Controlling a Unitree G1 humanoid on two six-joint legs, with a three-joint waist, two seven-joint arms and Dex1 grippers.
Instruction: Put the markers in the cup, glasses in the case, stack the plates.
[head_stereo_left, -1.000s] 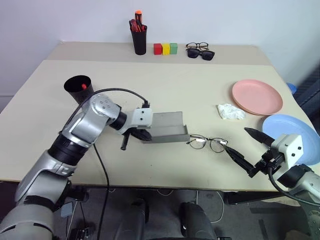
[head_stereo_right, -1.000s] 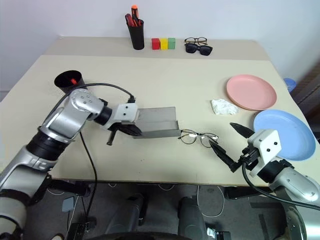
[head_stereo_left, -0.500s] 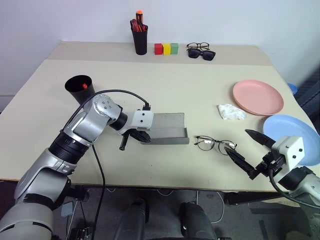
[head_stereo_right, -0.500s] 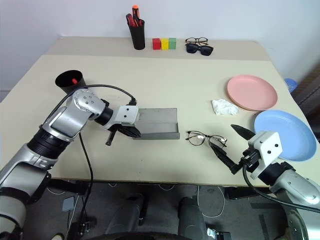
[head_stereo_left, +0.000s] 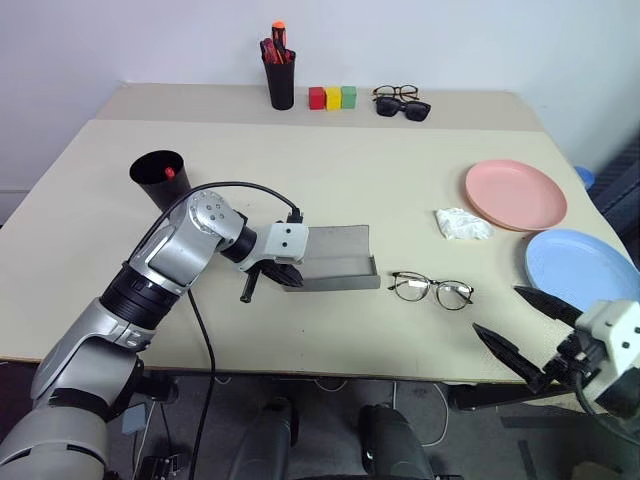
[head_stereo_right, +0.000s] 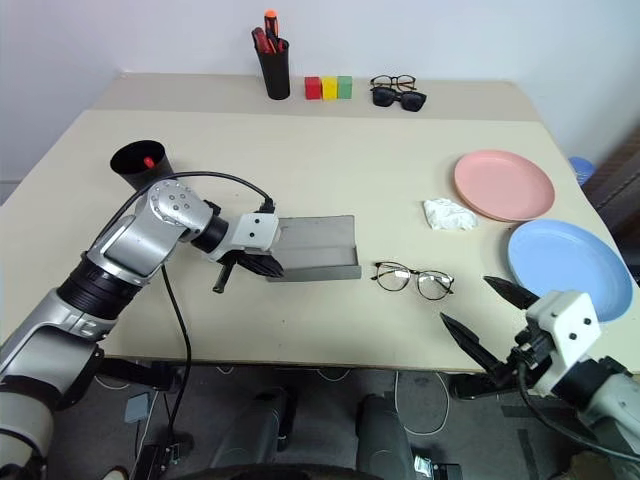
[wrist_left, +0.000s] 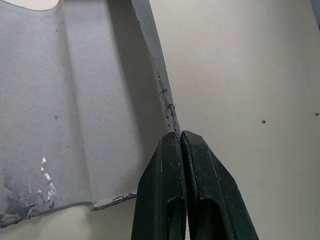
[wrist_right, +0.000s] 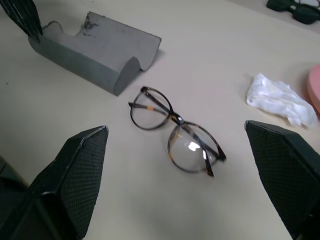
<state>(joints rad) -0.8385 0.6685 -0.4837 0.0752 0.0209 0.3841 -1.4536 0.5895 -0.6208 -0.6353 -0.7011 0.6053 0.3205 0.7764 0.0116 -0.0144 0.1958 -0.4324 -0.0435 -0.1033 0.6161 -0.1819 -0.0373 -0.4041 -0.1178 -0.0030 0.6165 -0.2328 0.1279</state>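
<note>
1. While the left gripper (head_stereo_left: 280, 276) pinches the near edge of the grey case (head_stereo_left: 338, 257) with its fingers shut tight on the felt, keep that hold steady so the case stays open and cannot slide on the counter (head_stereo_left: 400, 190).
2. With its fingers spread wide and holding nothing, the right gripper (head_stereo_right: 490, 325) hangs at the counter's front edge, apart from the glasses (head_stereo_left: 431, 289).
3. Lying folded and flat just right of the case's open end, the glasses want a pinch at the bridge or one rim, not on the lenses.
4. Bring them in low and lengthwise, since the case is barely longer than they are.
5. Left for later: the pink plate (head_stereo_left: 515, 194) and blue plate (head_stereo_left: 580, 265) lie apart; a red-capped marker (head_stereo_left: 168, 172) already sits in the cup (head_stereo_left: 157, 178).
</note>
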